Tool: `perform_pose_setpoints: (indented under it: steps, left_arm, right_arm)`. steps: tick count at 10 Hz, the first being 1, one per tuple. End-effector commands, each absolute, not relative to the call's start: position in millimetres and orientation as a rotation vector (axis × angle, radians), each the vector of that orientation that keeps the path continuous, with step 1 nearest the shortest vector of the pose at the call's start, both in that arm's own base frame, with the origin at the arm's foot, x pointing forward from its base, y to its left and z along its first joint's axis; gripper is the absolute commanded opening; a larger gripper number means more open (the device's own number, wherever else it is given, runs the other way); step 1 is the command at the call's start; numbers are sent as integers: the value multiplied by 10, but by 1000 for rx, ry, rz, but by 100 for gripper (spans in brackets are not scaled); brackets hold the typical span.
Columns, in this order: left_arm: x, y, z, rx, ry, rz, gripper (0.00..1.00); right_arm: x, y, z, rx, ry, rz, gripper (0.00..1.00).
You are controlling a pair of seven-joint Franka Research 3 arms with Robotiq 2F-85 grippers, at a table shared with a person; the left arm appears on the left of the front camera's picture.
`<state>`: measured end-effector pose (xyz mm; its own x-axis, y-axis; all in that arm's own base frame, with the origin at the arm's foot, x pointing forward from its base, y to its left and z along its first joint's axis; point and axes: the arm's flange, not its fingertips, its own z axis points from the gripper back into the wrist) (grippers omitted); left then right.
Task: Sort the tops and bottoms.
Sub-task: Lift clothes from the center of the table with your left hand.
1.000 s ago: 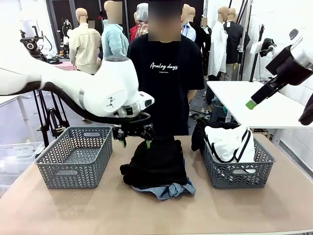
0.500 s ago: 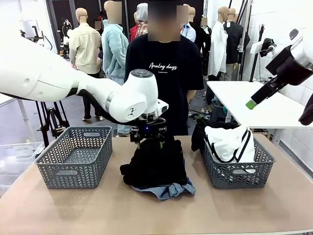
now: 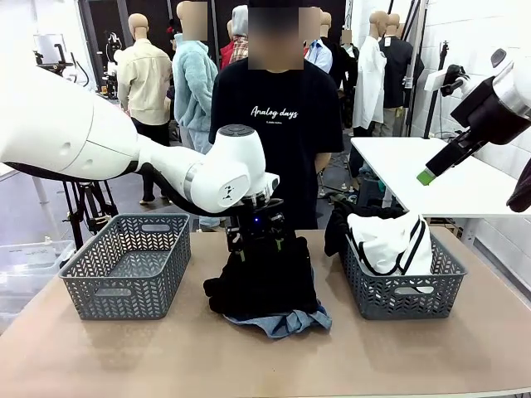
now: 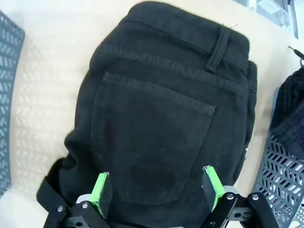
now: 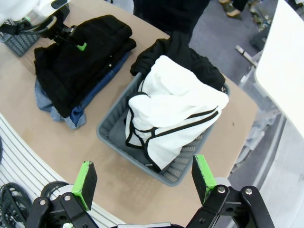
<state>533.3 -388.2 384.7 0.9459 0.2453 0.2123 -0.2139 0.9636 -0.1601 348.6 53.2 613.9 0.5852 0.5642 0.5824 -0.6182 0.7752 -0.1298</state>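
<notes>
Black trousers, back pocket up, lie on top of the middle pile, with faded blue denim sticking out beneath. My left gripper is down at the pile's far end. It is open, its green pads both over the black cloth. The right-hand basket holds a white garment with black piping and a black garment. My right gripper hangs high above that basket, open and empty, at the upper right in the front view.
An empty grey basket stands at the table's left. A person in a black printed T-shirt stands right behind the pile at the far edge. A white table is off to the right behind the basket.
My left arm has swung to the right and brought its gripper from the pile's left corner to over the far end of the black trousers. The right arm has not moved.
</notes>
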Motion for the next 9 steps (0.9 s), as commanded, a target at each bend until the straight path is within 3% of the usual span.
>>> perform_pose_setpoints:
  steps: [1, 9]
  left_arm:
    - [5353, -3867, 3885, -128, -264, 200, 100]
    - [5478, -3953, 3620, -127, -257, 361, 100]
  right_arm:
    - [3499, 535, 6138, 78, -646, 695, 100]
    - [3499, 535, 6138, 78, -646, 695, 100]
